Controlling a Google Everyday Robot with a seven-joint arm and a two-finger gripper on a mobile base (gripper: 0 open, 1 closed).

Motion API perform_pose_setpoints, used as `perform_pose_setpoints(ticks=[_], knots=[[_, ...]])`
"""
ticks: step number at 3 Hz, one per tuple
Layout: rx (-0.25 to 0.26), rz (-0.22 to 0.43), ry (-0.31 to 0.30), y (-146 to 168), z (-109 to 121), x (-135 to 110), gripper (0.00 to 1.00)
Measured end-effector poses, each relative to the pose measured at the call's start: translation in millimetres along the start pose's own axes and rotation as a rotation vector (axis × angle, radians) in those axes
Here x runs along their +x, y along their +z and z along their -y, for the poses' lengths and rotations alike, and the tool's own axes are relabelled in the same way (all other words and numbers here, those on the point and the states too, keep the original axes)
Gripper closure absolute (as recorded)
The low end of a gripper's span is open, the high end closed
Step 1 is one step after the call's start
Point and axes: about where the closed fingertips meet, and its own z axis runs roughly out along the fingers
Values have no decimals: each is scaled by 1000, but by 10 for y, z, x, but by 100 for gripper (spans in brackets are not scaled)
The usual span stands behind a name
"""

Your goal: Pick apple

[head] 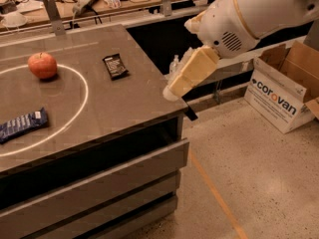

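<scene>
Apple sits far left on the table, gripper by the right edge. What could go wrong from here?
1. The gripper hangs by the right edge of the table, far from the apple; the black snack packet lies roughly between them, so a low pass could shove it.
2. The apple is round and rests free on the smooth top; a glancing touch might roll it away.
3. Dropping here, the gripper could clip the table edge.

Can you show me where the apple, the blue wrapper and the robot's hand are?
apple [42,65]: camera view, middle of its red side.
blue wrapper [22,124]: camera view, middle of the packet.
hand [174,89]: camera view, its tip, by the table's [144,98] edge.
</scene>
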Motion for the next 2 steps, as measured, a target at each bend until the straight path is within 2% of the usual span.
perform_pose_setpoints(ticks=[1, 2], knots=[[32, 115, 49, 388, 167, -46, 0], [17, 196, 83, 890, 412, -75, 0]])
